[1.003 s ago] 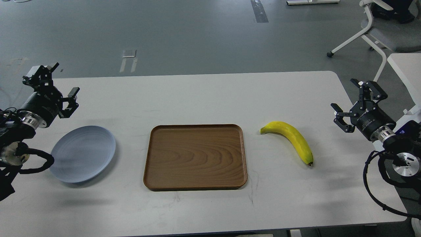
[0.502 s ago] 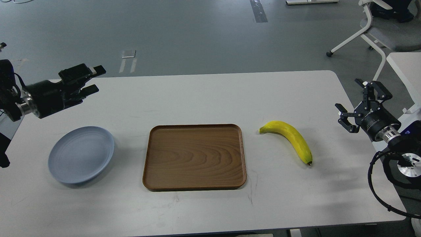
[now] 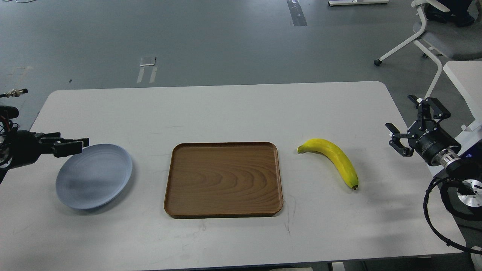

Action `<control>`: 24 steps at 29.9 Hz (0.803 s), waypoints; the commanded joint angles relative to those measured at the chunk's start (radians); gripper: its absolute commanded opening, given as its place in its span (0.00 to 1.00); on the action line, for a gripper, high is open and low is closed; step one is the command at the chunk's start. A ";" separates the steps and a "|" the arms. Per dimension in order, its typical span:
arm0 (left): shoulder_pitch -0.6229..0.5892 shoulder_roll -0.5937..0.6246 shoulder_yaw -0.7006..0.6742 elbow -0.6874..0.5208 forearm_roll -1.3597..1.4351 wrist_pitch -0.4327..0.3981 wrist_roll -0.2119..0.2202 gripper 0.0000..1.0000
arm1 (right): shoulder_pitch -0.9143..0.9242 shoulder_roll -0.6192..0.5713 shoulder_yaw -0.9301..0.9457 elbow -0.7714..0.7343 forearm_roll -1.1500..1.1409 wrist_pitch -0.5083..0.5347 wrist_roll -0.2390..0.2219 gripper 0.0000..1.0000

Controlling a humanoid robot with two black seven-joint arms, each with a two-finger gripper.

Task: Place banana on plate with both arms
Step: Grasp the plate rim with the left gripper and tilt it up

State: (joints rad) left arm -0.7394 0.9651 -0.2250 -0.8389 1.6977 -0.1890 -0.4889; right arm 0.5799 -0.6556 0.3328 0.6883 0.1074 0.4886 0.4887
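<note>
The yellow banana lies on the white table, right of a wooden tray, with its dark tip toward the front. The pale grey-blue plate sits at the left and holds nothing. My left gripper reaches in low from the left edge. Its fingers point right, just over the plate's upper-left rim, with a small gap between them, and it holds nothing. My right gripper is open and empty near the table's right edge, well to the right of the banana.
A brown rectangular wooden tray lies mid-table between the plate and the banana. A white office chair and a second white table stand beyond the right end. Grey floor lies behind the table.
My left arm swung out and then came down low, and its gripper now sits at the plate's upper-left rim. My right gripper drifted slightly right and down. The banana, plate and tray have not moved.
</note>
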 commanded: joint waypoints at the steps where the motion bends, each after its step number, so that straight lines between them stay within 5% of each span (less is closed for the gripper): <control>1: -0.001 -0.019 0.117 0.102 -0.024 0.077 0.000 0.98 | 0.000 0.001 0.000 0.000 0.000 0.000 0.000 1.00; 17: 0.061 -0.111 0.187 0.208 -0.208 0.075 0.000 0.94 | -0.008 0.001 0.000 0.005 0.000 0.000 0.000 1.00; 24: 0.075 -0.118 0.187 0.221 -0.224 0.072 0.000 0.64 | -0.015 0.001 -0.001 0.007 -0.003 0.000 0.000 1.00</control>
State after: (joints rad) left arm -0.6680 0.8463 -0.0382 -0.6193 1.4860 -0.1147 -0.4885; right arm 0.5684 -0.6549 0.3325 0.6946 0.1066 0.4888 0.4887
